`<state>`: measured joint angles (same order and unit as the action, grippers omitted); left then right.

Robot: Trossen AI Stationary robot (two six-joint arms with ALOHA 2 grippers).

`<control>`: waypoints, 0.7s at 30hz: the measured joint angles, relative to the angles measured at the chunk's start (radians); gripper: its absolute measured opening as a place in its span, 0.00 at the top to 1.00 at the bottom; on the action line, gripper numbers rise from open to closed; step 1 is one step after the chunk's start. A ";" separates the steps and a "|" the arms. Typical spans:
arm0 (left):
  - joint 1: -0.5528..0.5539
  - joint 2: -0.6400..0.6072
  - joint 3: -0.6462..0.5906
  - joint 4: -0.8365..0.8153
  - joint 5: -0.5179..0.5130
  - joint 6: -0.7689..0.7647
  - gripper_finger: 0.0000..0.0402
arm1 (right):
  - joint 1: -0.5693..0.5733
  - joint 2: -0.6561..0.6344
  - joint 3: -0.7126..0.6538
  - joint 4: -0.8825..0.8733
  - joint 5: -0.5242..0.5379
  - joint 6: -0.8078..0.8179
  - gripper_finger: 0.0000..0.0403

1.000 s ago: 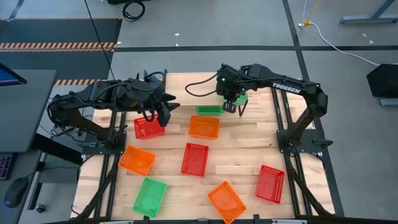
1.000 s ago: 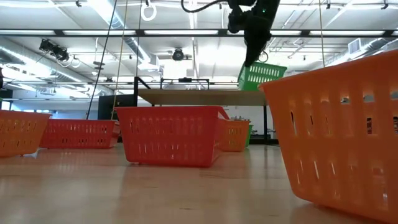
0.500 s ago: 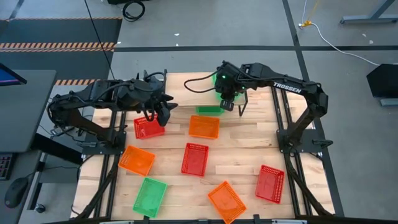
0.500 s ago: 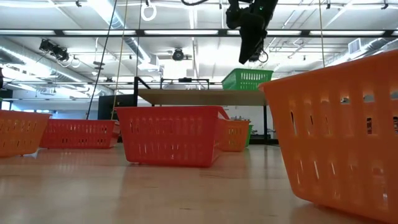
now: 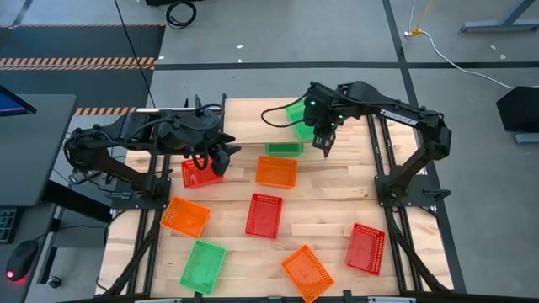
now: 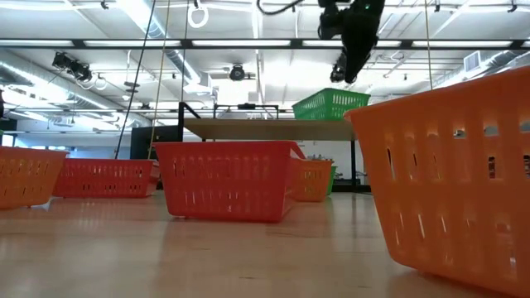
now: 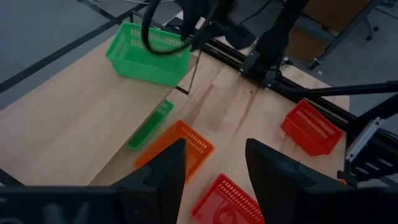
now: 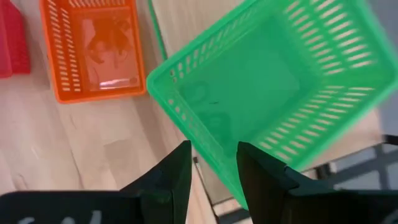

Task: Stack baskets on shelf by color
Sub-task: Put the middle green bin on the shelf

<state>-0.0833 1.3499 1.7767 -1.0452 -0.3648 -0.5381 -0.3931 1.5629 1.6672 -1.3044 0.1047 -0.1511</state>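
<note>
Green basket [image 6: 330, 103] on shelf [image 6: 269, 128] | right gripper [image 5: 324, 143] jaws parted, empty | left gripper [image 5: 212, 160] jaws open

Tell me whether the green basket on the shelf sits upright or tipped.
Upright: the green basket rests flat on the shelf, open side up, empty.

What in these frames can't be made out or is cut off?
- Low view: the right end effector is a dark silhouette; jaw gap unreadable.
- High view: the green plastic mesh basket on the light wood shelf is partly covered by the right arm.
- Low view: the near orange mesh basket is cropped by the frame's edge.
</note>
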 joint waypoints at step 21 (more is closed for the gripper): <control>0.001 0.000 0.000 0.001 -0.001 0.000 0.57 | -0.127 0.022 -0.057 0.211 -0.115 -0.297 0.67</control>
<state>-0.0818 1.3499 1.7763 -1.0441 -0.3660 -0.5377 -0.5204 1.5847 1.6099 -1.0932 -0.0106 -0.4485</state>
